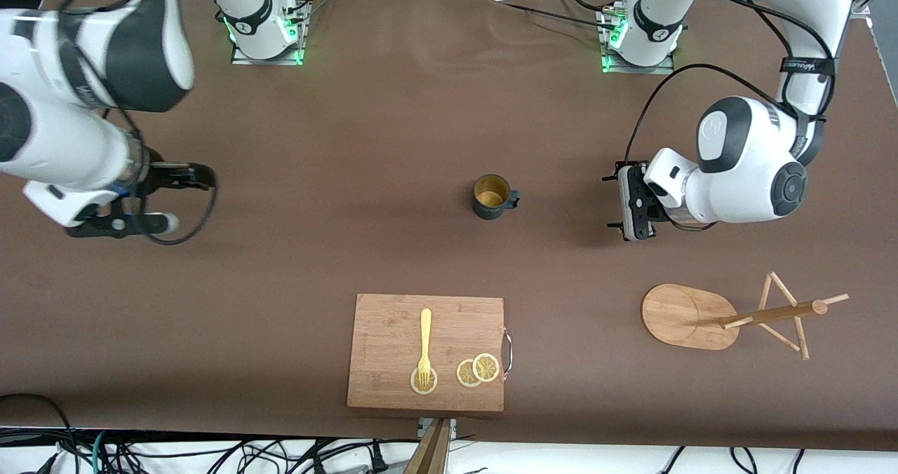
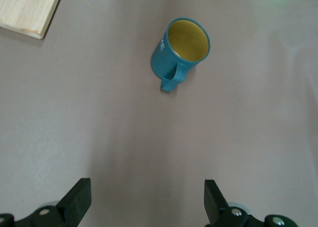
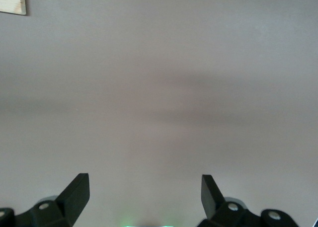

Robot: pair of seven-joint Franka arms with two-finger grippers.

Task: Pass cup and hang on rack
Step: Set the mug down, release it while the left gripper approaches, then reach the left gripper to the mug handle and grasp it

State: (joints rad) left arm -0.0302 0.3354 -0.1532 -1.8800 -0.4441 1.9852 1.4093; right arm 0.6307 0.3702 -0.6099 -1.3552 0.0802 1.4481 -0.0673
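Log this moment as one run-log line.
cup: upright mid-table, unheld | rack: standing, pegs bare, toward left arm's end | left gripper: open, high above table, well away from cup | right gripper: open over bare table

The cup [image 2: 179, 50] carries pale lettering on its outer wall, at about nine o'clock from its handle in the left wrist view; it is too small to read. A black band [image 1: 807, 66] on the left arm bears small white print, unreadable.
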